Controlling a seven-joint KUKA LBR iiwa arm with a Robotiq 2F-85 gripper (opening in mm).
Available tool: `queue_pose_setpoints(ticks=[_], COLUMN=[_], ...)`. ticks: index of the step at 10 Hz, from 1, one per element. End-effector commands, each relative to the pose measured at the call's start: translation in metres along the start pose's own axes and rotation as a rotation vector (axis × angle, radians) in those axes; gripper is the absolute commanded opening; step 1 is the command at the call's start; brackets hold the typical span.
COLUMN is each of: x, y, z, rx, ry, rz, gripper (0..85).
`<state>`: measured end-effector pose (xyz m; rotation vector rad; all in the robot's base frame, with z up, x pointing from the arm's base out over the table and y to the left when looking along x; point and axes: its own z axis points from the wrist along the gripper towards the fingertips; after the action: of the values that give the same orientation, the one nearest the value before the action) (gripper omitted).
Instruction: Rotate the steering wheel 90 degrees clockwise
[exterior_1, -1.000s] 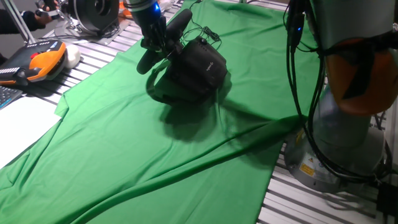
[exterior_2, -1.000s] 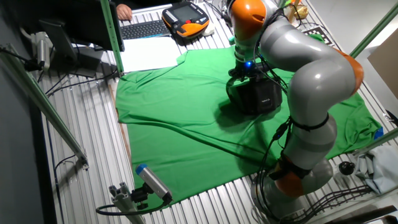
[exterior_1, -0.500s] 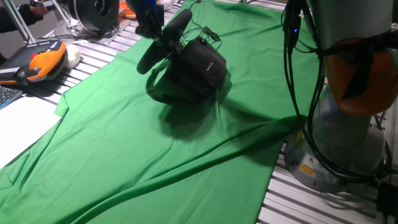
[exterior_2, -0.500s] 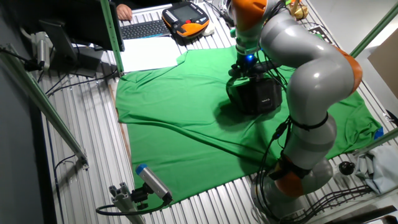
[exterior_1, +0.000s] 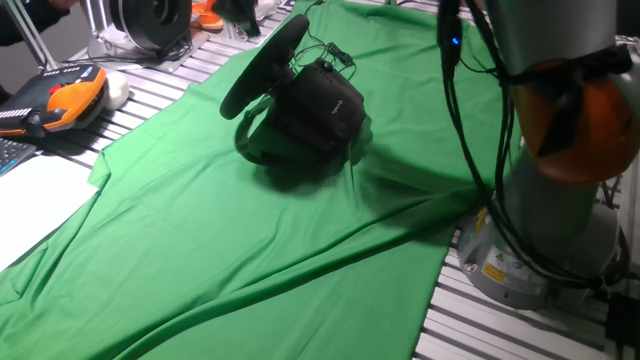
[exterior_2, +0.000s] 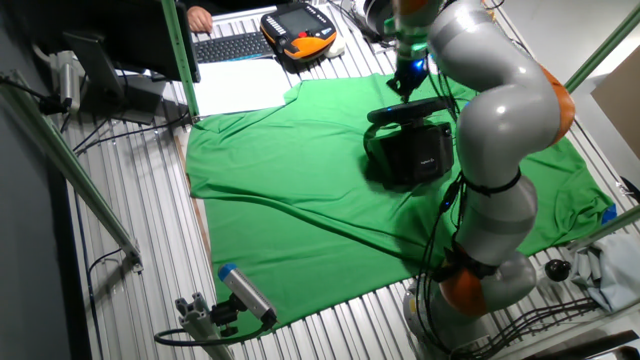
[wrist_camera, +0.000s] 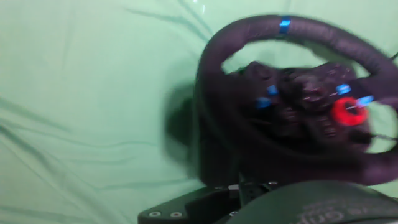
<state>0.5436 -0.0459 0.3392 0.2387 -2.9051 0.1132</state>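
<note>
One stiff, heavy-based steering wheel sits on the green cloth just below the pincer, whose jaws I cannot tell open or closed; its padded rim should offer the surest hold

place: robotics lab / test cell
bench: slatted aluminium top, green cloth spread over it
arm: grey-orange industrial arm, base at 4 o'clock in the other fixed view
gear: orange teach pendant, keyboard at 12 o'clock
frame: green metal post, loose cables at 9 o'clock
</note>
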Motion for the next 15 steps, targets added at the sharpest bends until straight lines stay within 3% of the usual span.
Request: queue_pose_setpoints(ticks=[1,3,5,6,7,12,15], x=[0.008,0.009,0.008,0.005,0.002,-0.013,-0.014], y=[-0.019,-0.029,-0.040,-0.045,-0.049,-0.076,-0.086], z=[-0.027,-0.026,-0.014,-0.006,-0.002,0.023,0.030], rx=[0.013,0.070,0.058,0.055,0.056,0.055,0.007], ry=[-0.013,-0.040,-0.091,-0.104,-0.111,-0.168,-0.162], rz=[-0.006,-0.012,0.023,0.030,0.038,0.032,0.035], gripper=[0.0,0.0,34.0,34.0,51.0,51.0,51.0])
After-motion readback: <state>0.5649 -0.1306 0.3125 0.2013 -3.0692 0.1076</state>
